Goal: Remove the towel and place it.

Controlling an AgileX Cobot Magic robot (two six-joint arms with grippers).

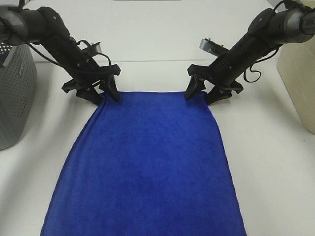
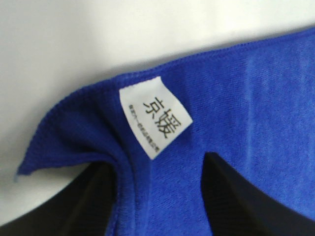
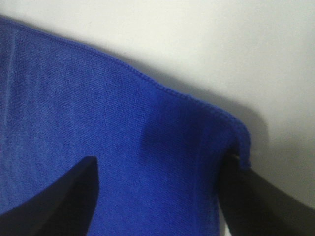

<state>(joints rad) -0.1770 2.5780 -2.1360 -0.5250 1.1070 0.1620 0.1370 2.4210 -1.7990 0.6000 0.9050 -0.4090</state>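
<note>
The royal-blue towel lies spread flat on the white table, its near end running off the bottom of the high view. My left gripper stands at the towel's far left corner, jaws apart. In the left wrist view the towel shows its white tag, and the slightly rumpled corner lies between the spread fingers of the left gripper. My right gripper stands at the far right corner, jaws apart. In the right wrist view the towel corner lies between the spread fingers of the right gripper.
A grey perforated basket stands at the left edge of the table. A beige box stands at the right edge. Bare white table lies beyond the towel's far edge.
</note>
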